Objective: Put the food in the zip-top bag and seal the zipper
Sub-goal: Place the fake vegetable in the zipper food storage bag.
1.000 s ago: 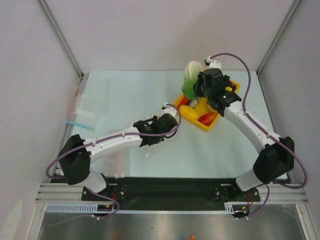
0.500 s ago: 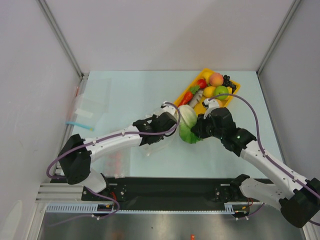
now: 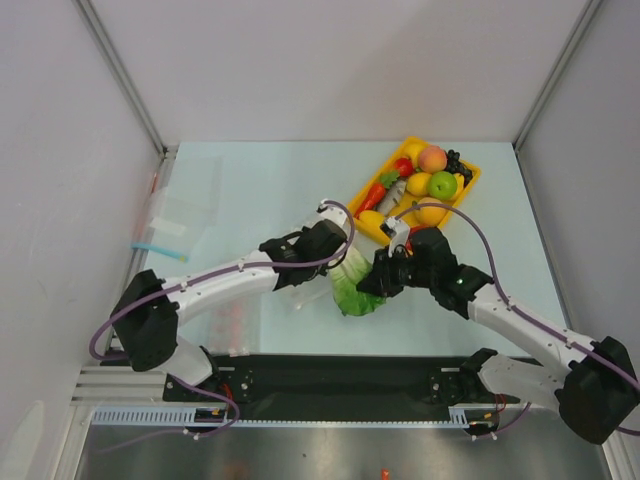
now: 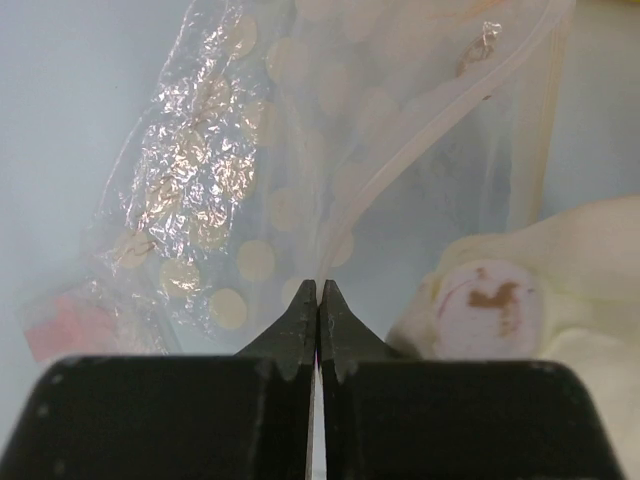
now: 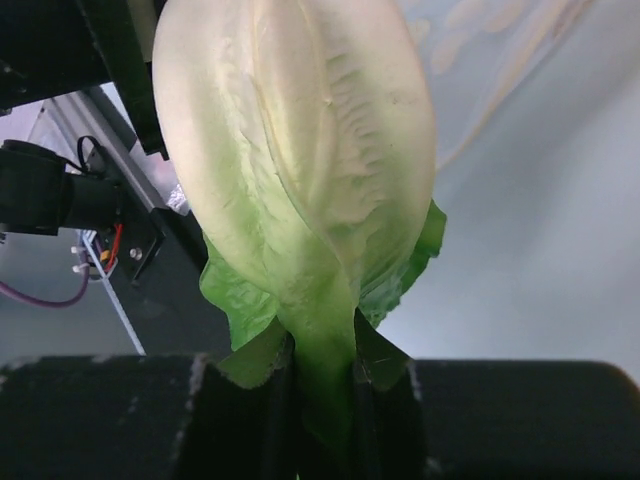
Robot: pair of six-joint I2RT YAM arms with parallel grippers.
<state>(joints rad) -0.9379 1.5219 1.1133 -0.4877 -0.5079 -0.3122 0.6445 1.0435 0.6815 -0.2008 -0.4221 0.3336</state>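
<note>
The zip-top bag (image 3: pixel 300 292) lies clear and dotted near the table's middle; it also shows in the left wrist view (image 4: pixel 240 190). Its pale zipper (image 4: pixel 452 108) runs along the mouth. My left gripper (image 3: pixel 330 246) is shut, its tips (image 4: pixel 318 292) pinching the bag's film at the mouth. My right gripper (image 3: pixel 384 277) is shut on the green end of the lettuce (image 3: pixel 352 286), holding it just right of the bag mouth with its pale base (image 4: pixel 490 300) toward the bag. The lettuce fills the right wrist view (image 5: pixel 300 170). A peach (image 3: pixel 432 158), green apple (image 3: pixel 442 184) and lemon-like fruit (image 3: pixel 418 183) lie in the tray.
The yellow tray (image 3: pixel 470 178) stands at the back right with several toy foods. A flat clear bag with a blue strip (image 3: pixel 168 228) lies at the far left. A clear bag with red bits (image 3: pixel 232 316) lies front left, by the left arm.
My right arm has carried the lettuce from above the tray forward and left, down to the bag's mouth. My left gripper has stayed shut at the bag.
</note>
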